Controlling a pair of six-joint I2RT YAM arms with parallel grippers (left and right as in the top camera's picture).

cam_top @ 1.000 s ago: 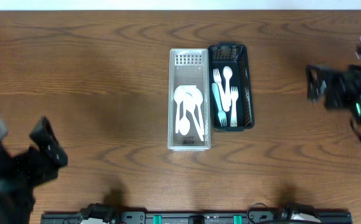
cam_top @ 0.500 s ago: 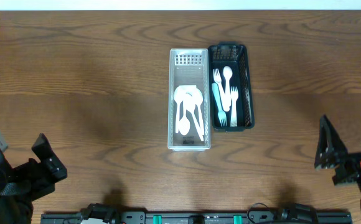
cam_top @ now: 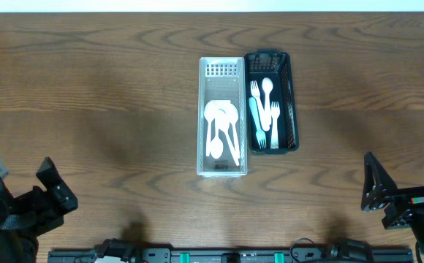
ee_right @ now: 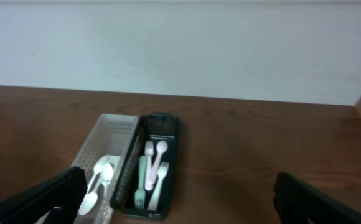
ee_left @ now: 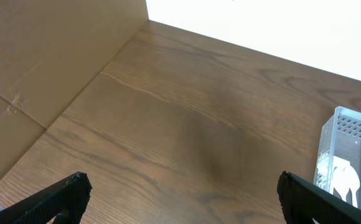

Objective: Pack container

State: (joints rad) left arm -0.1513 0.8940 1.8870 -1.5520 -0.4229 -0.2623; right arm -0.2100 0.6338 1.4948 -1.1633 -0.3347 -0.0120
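A white slotted basket [cam_top: 204, 117] holding white spoons [cam_top: 219, 130] stands at the table's middle. A black basket [cam_top: 294, 109] touches its right side and holds white forks, a pale green fork and a spoon [cam_top: 265, 112]. Both baskets show in the right wrist view: the white one [ee_right: 114, 129], the black one [ee_right: 168, 127]. The white basket's corner shows in the left wrist view [ee_left: 345, 124]. My left gripper [cam_top: 51, 191] is open and empty at the front left. My right gripper [cam_top: 402, 191] is open and empty at the front right.
Brown cardboard [ee_left: 37, 62] stands along the table's left side. A white wall [ee_right: 180, 50] runs behind the far table edge. A black rail [cam_top: 226, 256] runs along the front edge.
My right arm has swung from the far right edge down to the front right corner. My left arm settled slightly lower at the front left. The baskets have not moved.
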